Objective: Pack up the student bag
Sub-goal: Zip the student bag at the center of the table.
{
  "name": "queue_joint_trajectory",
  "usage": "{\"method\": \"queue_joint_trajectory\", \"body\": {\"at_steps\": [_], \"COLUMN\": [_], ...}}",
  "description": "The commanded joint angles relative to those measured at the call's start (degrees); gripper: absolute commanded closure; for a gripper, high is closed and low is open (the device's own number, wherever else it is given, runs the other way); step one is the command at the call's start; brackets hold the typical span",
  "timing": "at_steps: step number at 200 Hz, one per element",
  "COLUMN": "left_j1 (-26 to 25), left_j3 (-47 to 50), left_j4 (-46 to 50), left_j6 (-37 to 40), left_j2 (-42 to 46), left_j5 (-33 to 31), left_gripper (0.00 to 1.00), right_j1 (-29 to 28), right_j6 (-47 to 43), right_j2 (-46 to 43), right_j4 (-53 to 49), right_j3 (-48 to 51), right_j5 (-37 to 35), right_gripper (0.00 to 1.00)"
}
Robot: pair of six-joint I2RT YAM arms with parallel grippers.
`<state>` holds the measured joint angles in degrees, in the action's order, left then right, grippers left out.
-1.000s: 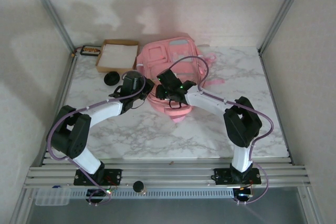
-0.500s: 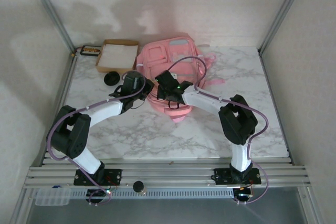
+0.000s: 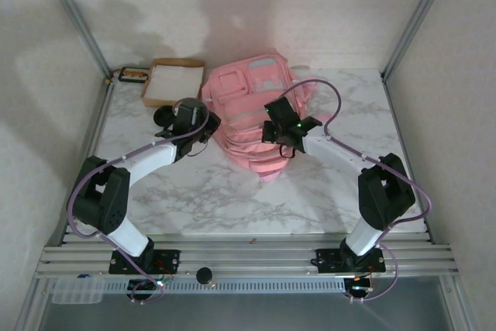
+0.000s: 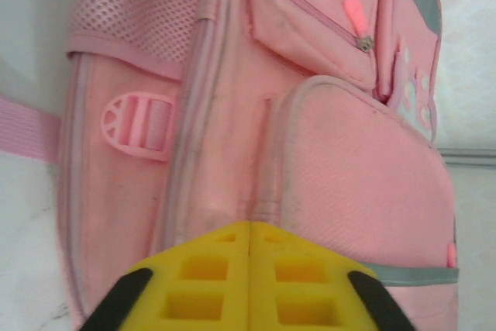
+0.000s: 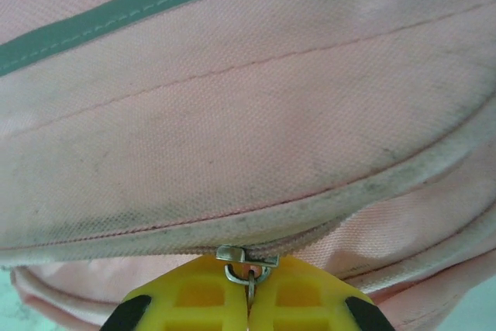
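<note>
the bag [image 3: 248, 114] lies flat on the table [image 3: 232, 199], at the far centre, front face up. body: soft pink fabric, with a grey-white panel at the far end and zip pockets on the front. the near end tapers to a rounded edge.

my left wrist camera shows a mesh side pocket [image 4: 132, 13], a pink plastic buckle [image 4: 139, 123] below it, a strap [image 4: 23, 125] trailing onto the table, and a pink puller [image 4: 353, 15] on a front pocket.

my right wrist camera shows a grey band [image 5: 155, 5], soiled pink fabric, and a metal zip pull [image 5: 248, 257] on the zip line.
</note>
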<state>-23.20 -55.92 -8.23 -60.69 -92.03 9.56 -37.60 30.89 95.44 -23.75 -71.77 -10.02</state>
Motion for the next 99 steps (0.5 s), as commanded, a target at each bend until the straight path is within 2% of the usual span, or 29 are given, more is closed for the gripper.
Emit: {"method": "queue_joint_trajectory", "body": {"at_steps": [1, 8, 13, 77, 99], "left_j1": [-5.4, -7.0, -8.2, -14.5, -15.6], "left_j3": [0.3, 0.6, 0.8, 8.4, 11.8], "left_j4": [-5.2, -6.8, -7.8, -10.2, -14.1], "left_j6": [-6.0, -8.3, -9.7, -29.7, -35.0], "left_j2": [2.5, 2.2, 1.9, 0.9, 2.4], "left_j5": [3.3, 3.0, 2.4, -5.4, -8.6], "left_gripper": [0.51, 0.41, 0.38, 0.36, 0.35], "right_j1": [-1.9, -1.9, -1.9, -1.4, -1.2], "right_j6": [-2.6, -2.4, -2.4, -2.8, -2.9], "right_j2": [-0.8, -0.8, -0.8, -0.6, -0.7], "right_j4": [-0.8, -0.1, 0.4, 2.3, 3.3], "right_j3": [-0.1, 0.3, 0.4, 1.6, 2.0], "right_j5": [4.9, 5.4, 5.9, 7.7, 8.3], "right_gripper": [1.0, 1.0, 1.0, 1.0, 1.0]}}
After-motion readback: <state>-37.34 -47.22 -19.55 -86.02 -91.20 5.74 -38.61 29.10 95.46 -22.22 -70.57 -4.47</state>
